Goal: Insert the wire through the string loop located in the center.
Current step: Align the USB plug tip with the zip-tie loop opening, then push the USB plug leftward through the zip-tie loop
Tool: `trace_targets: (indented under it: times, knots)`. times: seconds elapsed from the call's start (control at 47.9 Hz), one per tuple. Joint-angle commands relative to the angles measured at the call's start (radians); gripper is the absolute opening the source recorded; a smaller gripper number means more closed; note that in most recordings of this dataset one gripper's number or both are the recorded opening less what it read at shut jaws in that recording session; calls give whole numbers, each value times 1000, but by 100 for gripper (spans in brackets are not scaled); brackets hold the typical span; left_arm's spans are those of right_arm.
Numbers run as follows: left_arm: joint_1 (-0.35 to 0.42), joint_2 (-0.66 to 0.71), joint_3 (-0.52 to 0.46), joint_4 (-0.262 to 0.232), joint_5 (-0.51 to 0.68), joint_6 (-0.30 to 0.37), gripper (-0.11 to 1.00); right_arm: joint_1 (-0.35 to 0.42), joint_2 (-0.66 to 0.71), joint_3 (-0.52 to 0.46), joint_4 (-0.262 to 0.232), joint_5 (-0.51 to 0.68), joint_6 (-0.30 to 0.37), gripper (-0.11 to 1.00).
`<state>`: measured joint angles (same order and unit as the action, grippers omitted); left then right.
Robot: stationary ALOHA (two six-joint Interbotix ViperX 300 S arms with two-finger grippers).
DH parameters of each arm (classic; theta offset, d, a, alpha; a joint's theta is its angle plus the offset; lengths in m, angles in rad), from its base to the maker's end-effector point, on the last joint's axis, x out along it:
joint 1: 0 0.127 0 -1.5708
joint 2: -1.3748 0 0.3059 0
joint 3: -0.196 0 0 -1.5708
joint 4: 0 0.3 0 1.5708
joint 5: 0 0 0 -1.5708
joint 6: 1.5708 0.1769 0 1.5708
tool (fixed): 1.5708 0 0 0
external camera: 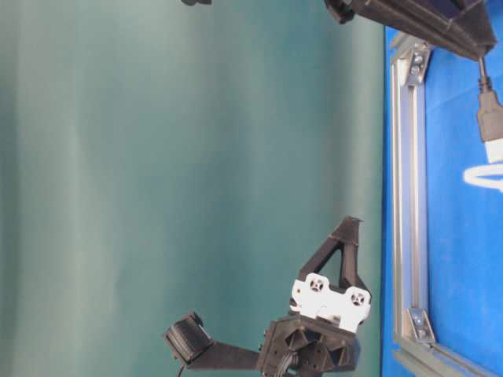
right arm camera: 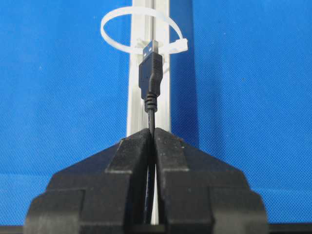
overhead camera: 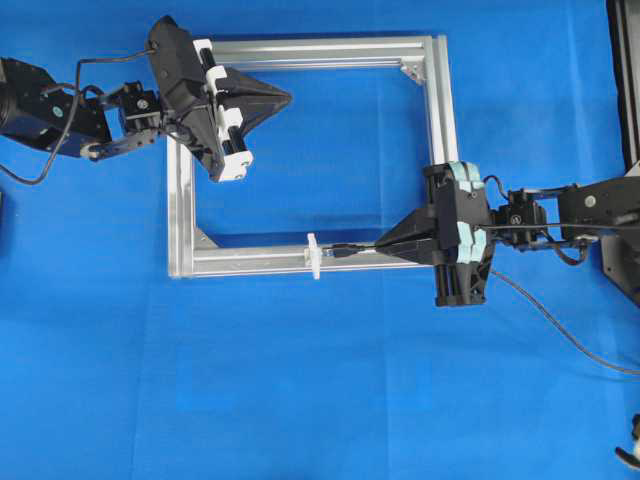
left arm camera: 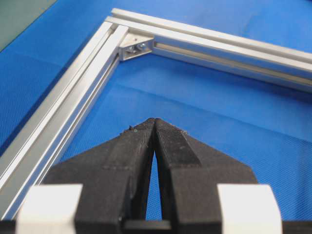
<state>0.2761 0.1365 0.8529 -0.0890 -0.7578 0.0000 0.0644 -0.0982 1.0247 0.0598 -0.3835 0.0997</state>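
Right wrist view: wire [right arm camera: 150, 78] protrudes from right gripper [right arm camera: 152, 134], apparently reaching string loop [right arm camera: 141, 30].

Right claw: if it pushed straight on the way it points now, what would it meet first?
The right claw, shut on the wire, points along the frame bar. The plug's tip would reach the string loop first, probably entering its opening; depth is unclear.
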Motion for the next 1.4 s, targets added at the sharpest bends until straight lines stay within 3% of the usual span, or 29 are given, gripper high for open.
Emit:
trace_targets:
  times: [0.0,0.773,1.378]
  knots:
    - [-2,-31,-8,3,-5,2,0,0,-9,-17,3,-11,0,-2]
    - [-2,-31,-6,3,-5,2,0,8,-5,-23,3,-23,0,-2]
    - [-2,-32,-6,3,-6,2,0,18,153,-209,0,-25,-5,-2]
